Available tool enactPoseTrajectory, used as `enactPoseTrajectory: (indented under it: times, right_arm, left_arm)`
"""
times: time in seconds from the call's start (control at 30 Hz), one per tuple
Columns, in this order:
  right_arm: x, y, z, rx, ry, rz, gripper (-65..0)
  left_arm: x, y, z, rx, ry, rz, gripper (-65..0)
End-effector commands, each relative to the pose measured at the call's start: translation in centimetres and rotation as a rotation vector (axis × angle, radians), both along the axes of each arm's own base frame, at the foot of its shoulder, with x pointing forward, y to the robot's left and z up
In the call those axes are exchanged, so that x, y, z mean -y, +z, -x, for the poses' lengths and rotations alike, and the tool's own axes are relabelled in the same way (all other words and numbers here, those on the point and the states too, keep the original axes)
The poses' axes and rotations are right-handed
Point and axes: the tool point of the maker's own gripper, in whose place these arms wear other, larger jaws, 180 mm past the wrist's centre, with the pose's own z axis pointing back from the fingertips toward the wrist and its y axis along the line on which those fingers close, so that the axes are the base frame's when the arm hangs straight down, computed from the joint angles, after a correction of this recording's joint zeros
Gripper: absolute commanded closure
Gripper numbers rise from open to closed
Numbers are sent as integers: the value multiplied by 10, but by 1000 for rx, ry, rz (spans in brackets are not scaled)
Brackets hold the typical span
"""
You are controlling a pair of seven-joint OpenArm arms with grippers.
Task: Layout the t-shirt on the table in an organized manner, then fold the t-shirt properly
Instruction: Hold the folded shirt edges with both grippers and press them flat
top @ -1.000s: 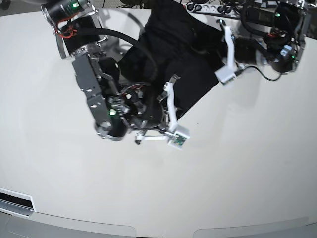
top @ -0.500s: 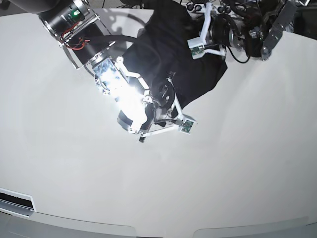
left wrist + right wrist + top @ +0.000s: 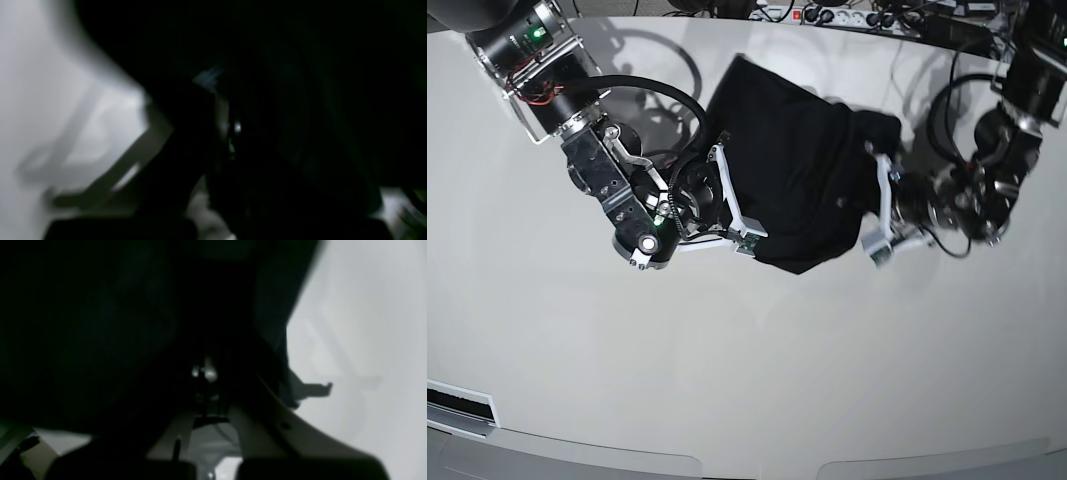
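The black t-shirt (image 3: 802,185) sits on the white table (image 3: 827,380), up toward twelve o'clock in the base view. It is bunched up and wrinkly, not flat yet. So I think the laying-out step is in hand, and folding has not begun.

The right gripper (image 3: 719,190) is at the shirt's nine o'clock edge. The left gripper (image 3: 879,195) is at the shirt's three o'clock edge. Both have their jaws pressed together. In the wrist views dark cloth fills most of the picture right in front of each gripper, so each one looks to be pinching the t-shirt (image 3: 100,323), but it is too dark and blurry to be fully sure.

Next, I think the two arms need to pull apart, one toward nine o'clock and one toward three o'clock, to stretch the cloth flat. They must not let go too soon.

A power strip (image 3: 842,17) with plugs lies at the table's twelve o'clock edge, near the shirt. Black cables (image 3: 662,90) loop by the right arm. These could snag the cloth.
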Motion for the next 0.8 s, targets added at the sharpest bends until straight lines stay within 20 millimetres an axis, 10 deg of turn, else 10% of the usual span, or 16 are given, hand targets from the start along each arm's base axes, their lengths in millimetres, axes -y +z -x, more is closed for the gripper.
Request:
enactPoseTrajectory:
  times: [0.0,0.13,0.27,0.47,0.77]
  right_arm:
    - [-7,20,-21,67,-17,-50,0]
    - [3,40,-53,138,-195,-139,0]
    - [29,42,-65,138,-326,-170,0]
    - [54,31,-59,141,-453,-269,0]
    - [19,15,-27,114,-236,-292,0]
  left_arm:
    - [8,30,-27,71,-5,53,0]
    - [26,84,-60,105,-32,116,0]
    - [46,112,-50,67,-129,201,0]
    - [47,111,-27,-23,-121,293,0]
    - [40,90,-3,-97,-81,312,0]
